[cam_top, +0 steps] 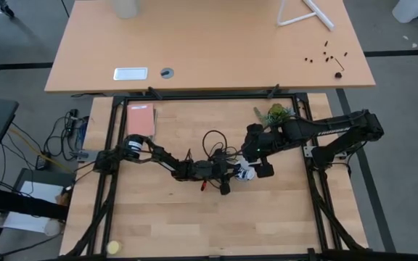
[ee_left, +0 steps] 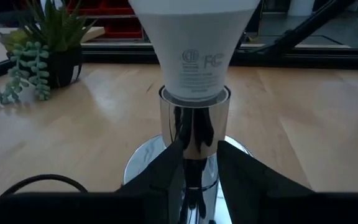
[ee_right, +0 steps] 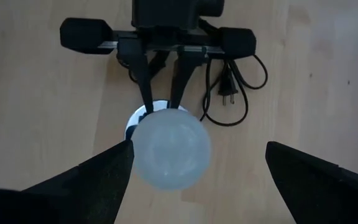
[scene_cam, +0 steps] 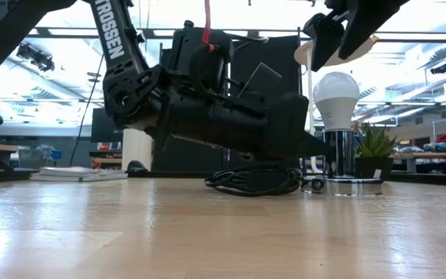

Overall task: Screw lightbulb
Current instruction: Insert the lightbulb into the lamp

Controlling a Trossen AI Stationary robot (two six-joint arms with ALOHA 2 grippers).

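Observation:
The white lightbulb (scene_cam: 337,91) stands upright with its narrow end in the chrome socket (scene_cam: 337,155), whose round disc base (scene_cam: 355,187) rests on the wooden table. My left gripper (ee_left: 194,180) reaches in level from the table's left and is shut on the socket's post below the bulb. My right gripper (ee_right: 197,148) hangs above the bulb, pointing steeply down. Its two fingers (ee_right: 101,177) are open wide on either side of the bulb's dome (ee_right: 169,149) and touch nothing. In the high view the bulb (cam_top: 247,172) shows between both grippers. My left gripper pinches the chrome post of the socket (ee_left: 194,134) between its two fingers (ee_left: 166,168), high on the post, just below the bulb. The fingers come in level from the table's left. The socket stands upright with its disc on the table.
The socket's black cord and plug (ee_right: 229,93) lie coiled on the table behind my left gripper. A small potted plant (cam_top: 276,114) stands at the far right, an orange notebook (cam_top: 141,119) at the far left, and a yellow ball (cam_top: 113,247) by the near left corner.

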